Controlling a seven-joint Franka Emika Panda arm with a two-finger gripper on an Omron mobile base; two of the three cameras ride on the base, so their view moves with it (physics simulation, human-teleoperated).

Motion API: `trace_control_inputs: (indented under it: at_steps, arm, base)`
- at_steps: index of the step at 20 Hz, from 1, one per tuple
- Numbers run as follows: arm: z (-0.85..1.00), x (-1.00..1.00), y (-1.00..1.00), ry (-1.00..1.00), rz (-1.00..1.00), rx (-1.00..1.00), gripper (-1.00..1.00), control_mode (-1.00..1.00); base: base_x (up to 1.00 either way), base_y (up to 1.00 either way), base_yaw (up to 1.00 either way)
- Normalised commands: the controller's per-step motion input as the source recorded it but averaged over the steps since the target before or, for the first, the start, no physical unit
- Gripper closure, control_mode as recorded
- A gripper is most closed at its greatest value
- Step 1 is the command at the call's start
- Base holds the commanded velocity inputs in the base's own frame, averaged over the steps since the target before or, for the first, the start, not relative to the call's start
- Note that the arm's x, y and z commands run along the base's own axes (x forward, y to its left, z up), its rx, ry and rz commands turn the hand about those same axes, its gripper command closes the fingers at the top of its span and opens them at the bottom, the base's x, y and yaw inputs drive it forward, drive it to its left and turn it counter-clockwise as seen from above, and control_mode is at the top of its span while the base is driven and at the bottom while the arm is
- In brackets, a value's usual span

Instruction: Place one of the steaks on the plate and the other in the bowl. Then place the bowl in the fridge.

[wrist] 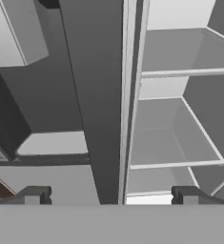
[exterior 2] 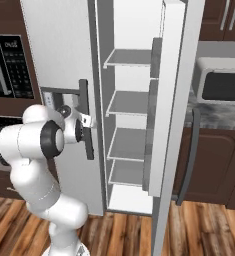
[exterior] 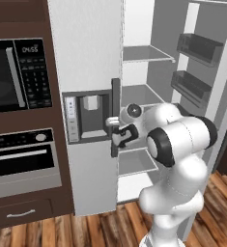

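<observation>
The fridge (exterior: pixel 88 53) stands straight ahead of the robot, its left door shut and its right door (exterior 2: pixel 170 100) swung wide open, so that the white shelves (exterior 2: pixel 129 102) inside show one above another. The shut door carries a dispenser panel (exterior: pixel 88 116) and, along its inner edge, a dark vertical handle (exterior: pixel 115 118).

The gripper (exterior: pixel 116 131) is close to that handle at about the height of the dispenser. In the hand view its two dark fingertips (wrist: pixel 35 194) stand far apart at the bottom of the picture, and the dark handle bar (wrist: pixel 92 102) runs upward between them, nearer the middle than either tip; nothing is held between them. Neither tip touches the handle. To the right of the bar in that view lie the open compartment and its shelves (wrist: pixel 175 143).

Left of the fridge a black built-in microwave (exterior: pixel 13 75) sits in brown cabinetry, with an oven (exterior: pixel 21 161) below it. The microwave's keypad (exterior: pixel 34 77) has a small lit display at its top whose characters are too blurred to read. The floor (exterior: pixel 100 226) is wooden plank. Right of the open door a second microwave (exterior 2: pixel 221 85) rests on a grey stone counter (exterior 2: pixel 219 117).
</observation>
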Motion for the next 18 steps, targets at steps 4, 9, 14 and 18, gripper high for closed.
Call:
trace_control_inputs:
  at_steps: [4, 9, 14, 18]
  arm:
    - [-0.06, 0.50, 0.14, -0.04, 0.00, 0.00, -1.00, -1.00]
    - [-0.11, 0.37, 0.12, -0.09, 0.00, 0.00, -1.00, -1.00]
    - [-0.22, 0.44, 0.14, -0.10, -0.02, -0.02, -1.00, -1.00]
    - [-0.02, 0.31, 0.31, -0.01, -0.10, -0.01, -1.00, -1.00]
  base:
    - [0.00, 0.00, 0.00]
    - [0.00, 0.00, 0.00]
    - [0.00, 0.00, 0.00]
    - [0.00, 0.00, 0.00]
